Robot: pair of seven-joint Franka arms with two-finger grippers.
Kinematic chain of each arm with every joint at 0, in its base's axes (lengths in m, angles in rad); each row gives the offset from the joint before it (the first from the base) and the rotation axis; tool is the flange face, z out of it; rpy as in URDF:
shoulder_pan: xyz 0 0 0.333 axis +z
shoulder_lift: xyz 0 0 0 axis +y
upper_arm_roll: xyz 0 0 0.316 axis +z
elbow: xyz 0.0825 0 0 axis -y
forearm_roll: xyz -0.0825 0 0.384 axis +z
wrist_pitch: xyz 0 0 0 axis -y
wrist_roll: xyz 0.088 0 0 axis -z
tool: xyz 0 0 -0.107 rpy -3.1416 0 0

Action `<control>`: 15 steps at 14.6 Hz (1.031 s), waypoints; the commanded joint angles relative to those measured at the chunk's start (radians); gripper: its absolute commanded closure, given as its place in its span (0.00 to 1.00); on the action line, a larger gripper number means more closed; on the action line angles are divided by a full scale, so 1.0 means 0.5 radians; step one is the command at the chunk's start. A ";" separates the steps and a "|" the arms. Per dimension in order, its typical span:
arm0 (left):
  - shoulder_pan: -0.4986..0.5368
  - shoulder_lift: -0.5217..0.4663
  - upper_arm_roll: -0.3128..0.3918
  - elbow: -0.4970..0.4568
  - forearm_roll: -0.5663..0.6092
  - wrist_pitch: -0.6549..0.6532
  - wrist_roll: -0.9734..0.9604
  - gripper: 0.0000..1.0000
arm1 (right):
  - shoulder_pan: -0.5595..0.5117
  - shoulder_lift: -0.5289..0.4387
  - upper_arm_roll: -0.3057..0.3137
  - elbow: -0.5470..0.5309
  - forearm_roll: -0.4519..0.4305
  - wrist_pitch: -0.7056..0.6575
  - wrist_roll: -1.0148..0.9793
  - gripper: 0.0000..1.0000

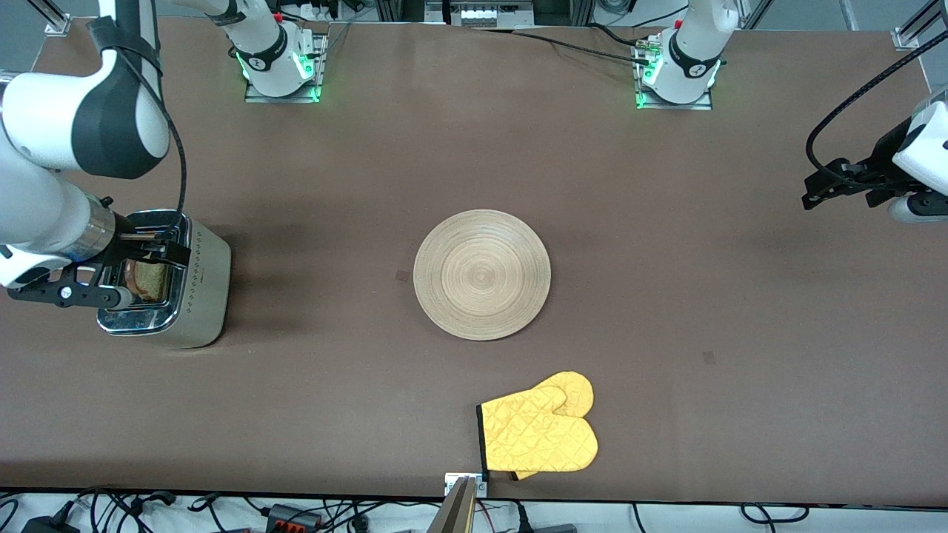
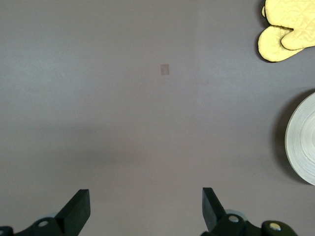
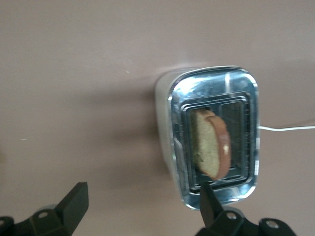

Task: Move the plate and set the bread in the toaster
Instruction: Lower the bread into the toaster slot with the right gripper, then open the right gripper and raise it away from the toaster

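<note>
bread dropped in, grippers clear

front: plate mid-table, bread leaning in toaster. left gripper waits wide open, empty. right gripper gapes empty over toaster; rise straight, avoiding the slice.

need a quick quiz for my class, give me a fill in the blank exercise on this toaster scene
1. The bread stands in a slot of the ____.
2. The plate carries ____ on it.
3. The yellow oven mitt lies ____ to the front camera than the plate.
4. The right gripper, over the toaster, and the left gripper, waiting over bare table, both have their fingers ____.

Missing words: toaster; nothing; nearer; open
</note>
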 commanded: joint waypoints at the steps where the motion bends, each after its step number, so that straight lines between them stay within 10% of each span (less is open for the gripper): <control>1: 0.002 0.034 0.004 0.070 -0.007 -0.045 0.045 0.00 | -0.016 -0.031 0.000 0.013 0.077 -0.045 0.007 0.00; 11: 0.002 0.034 0.004 0.070 -0.007 -0.048 0.045 0.00 | -0.242 -0.055 0.052 0.166 0.172 -0.036 0.016 0.00; 15: 0.002 0.034 0.004 0.070 -0.007 -0.048 0.045 0.00 | -0.757 -0.165 0.578 0.172 0.154 -0.018 0.016 0.00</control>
